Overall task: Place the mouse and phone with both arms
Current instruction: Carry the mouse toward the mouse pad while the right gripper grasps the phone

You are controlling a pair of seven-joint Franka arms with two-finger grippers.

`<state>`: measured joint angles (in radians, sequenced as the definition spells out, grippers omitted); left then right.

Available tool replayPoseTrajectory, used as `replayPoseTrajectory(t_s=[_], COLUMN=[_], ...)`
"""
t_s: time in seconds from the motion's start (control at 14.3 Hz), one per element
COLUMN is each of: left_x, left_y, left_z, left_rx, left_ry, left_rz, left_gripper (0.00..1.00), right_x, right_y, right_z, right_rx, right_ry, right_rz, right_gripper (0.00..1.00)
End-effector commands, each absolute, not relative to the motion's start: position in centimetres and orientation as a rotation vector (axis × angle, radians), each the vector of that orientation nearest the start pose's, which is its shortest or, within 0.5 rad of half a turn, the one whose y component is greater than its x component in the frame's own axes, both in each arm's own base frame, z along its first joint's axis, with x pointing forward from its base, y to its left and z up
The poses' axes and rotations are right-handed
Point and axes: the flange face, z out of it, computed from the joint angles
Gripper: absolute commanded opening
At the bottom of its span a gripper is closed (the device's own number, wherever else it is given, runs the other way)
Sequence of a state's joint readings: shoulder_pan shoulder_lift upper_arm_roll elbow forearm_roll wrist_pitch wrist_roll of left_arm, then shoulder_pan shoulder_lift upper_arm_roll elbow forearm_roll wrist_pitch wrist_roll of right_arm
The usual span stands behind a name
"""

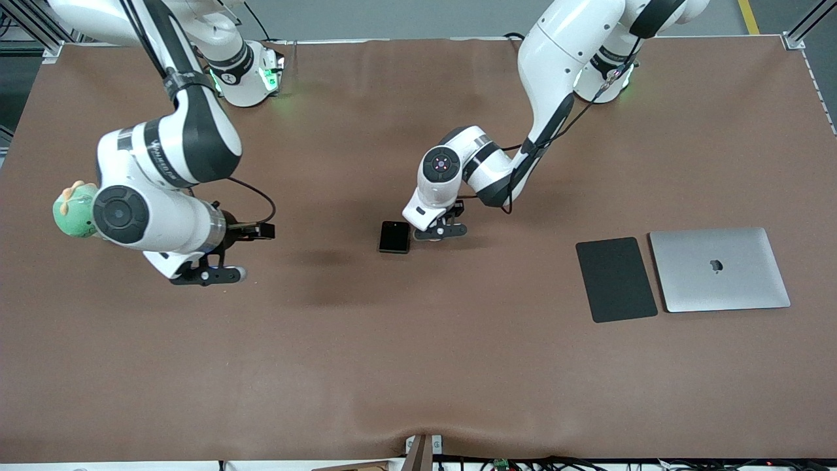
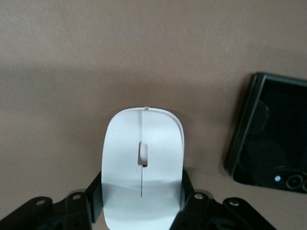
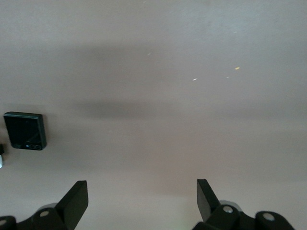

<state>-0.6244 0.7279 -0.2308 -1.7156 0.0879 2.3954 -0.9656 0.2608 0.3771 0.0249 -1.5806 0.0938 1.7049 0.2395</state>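
The white mouse [image 2: 142, 139] sits between the fingers of my left gripper [image 2: 142, 191], which press on both its sides. In the front view the left gripper [image 1: 440, 229] is low at the table's middle and hides the mouse. The black phone [image 1: 394, 237] lies flat on the table right beside that gripper, toward the right arm's end; it also shows in the left wrist view [image 2: 271, 139]. My right gripper [image 1: 208, 275] is open and empty over bare table toward the right arm's end. Its fingers [image 3: 76, 201] stand wide apart, and the phone [image 3: 25, 130] shows some way off.
A dark-grey flat pad [image 1: 615, 279] and a closed silver laptop [image 1: 719, 269] lie side by side toward the left arm's end. A green plush toy [image 1: 70, 210] sits by the right arm's elbow. The brown table cover [image 1: 418, 366] is bare nearer the front camera.
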Motion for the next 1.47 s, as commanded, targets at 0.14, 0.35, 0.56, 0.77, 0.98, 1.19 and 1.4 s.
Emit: replayPoseTrajectory(t_s=[0.14, 0.35, 0.56, 0.77, 0.98, 1.19, 1.4], left_x=[48.0, 51.2, 54.7, 58.9, 62.0, 63.8, 65.0], left_y=[-47.3, -44.5, -39.9, -32.8, -25.7, -19.7, -14.4], left_z=[20.2, 23.4, 26.6, 28.6, 28.4, 27.2, 25.9], left_rx=[-3.161, -3.171, -3.165, -3.144, -3.136, -3.126, -3.121], left_ry=[-0.221, -0.238, -0.207, -0.144, -0.105, -0.11, -0.142], left_rz=[0.016, -0.045, -0.072, -0.064, -0.049, -0.01, 0.025], left_gripper=[0.47, 0.47, 0.47, 0.47, 0.47, 0.47, 0.48], right_x=[60.2, 59.2, 59.0, 58.2, 57.4, 56.7, 56.0], right_y=[23.8, 28.6, 30.4, 33.6, 36.2, 38.4, 40.2], right_z=[37.8, 35.6, 33.8, 31.3, 28.6, 26.5, 23.8], right_rx=[-3.053, -3.068, -3.06, -3.05, -3.054, -3.051, -3.049], right_ry=[0.025, 0.033, 0.018, 0.058, 0.067, 0.067, 0.062], right_rz=[0.423, 0.388, 0.372, 0.349, 0.318, 0.281, 0.245], right_gripper=[1.0, 1.0, 1.0, 1.0, 1.0, 1.0, 1.0])
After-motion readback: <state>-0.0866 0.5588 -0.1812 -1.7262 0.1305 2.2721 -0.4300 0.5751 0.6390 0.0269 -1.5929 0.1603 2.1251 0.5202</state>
